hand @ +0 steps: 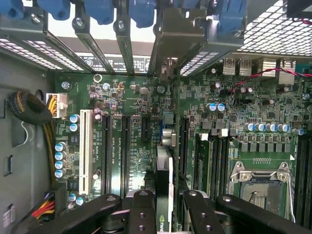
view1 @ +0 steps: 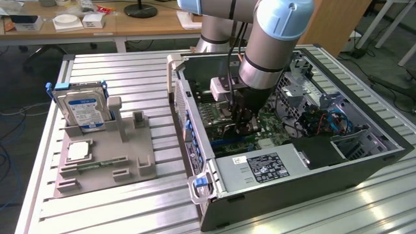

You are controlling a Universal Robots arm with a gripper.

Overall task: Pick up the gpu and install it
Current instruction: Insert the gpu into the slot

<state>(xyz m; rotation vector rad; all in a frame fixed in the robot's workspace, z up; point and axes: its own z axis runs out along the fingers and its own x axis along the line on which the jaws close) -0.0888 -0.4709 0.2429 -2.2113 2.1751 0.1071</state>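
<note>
The gpu (hand: 164,171) is a thin dark card seen edge-on. It runs from between my fingers toward its silver bracket (hand: 167,66) at the case's rear openings. My gripper (hand: 164,214) is shut on it, with black fingers (hand: 143,210) on either side. The card stands over the green motherboard (hand: 131,100), in line with a slot beside the black expansion slots (hand: 105,151). Whether its edge sits in the slot I cannot tell. In the exterior view my gripper (view1: 242,127) reaches down inside the open computer case (view1: 364,161), close above the board.
A grey fixture (view1: 130,161) on the exterior view's left holds the silver hard drive (view1: 83,108), a small green memory stick (view1: 97,163) and a square chip (view1: 78,150). The power supply (view1: 260,168) fills the case's near end. The CPU socket (hand: 258,187) and cables (hand: 29,109) flank the card.
</note>
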